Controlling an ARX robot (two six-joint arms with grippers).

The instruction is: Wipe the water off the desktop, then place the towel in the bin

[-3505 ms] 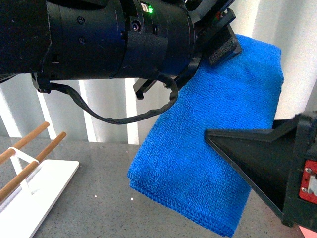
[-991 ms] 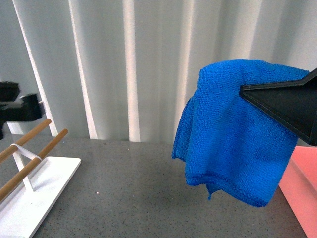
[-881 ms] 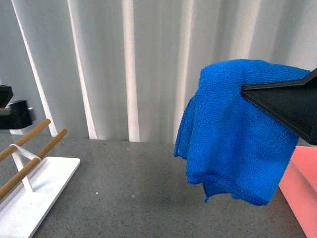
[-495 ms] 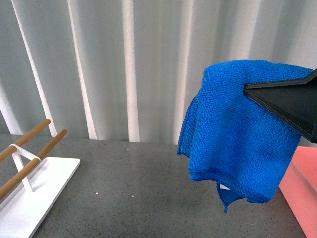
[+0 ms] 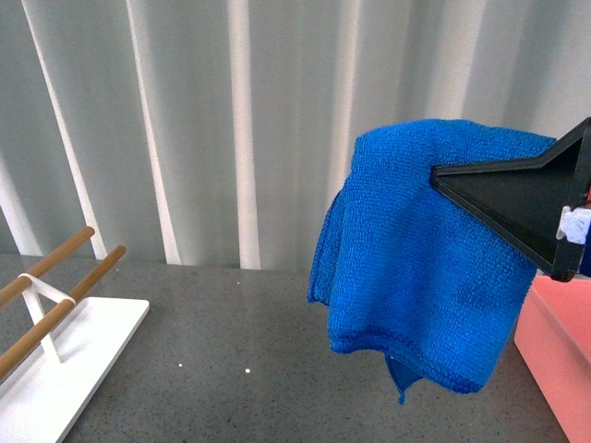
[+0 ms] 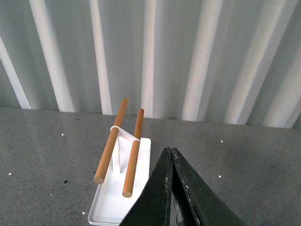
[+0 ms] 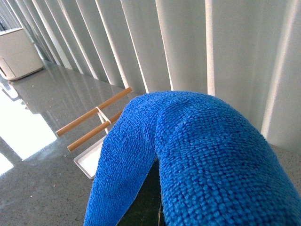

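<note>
Front view: the right tool [image 5: 452,180] clamps the towel [image 5: 416,277] aloft over the counter [image 5: 231,369]. The bin [image 5: 554,355] sits below the tool, to its outer side, not yet under the cloth. No puddle shows, but wiping looks still to come, and then the drop.

Left wrist view: the left tool [image 6: 169,160], clenched and empty, points toward a rack [image 6: 120,160].

Right wrist view: the towel drapes over the tool, hiding its jaws.
</note>
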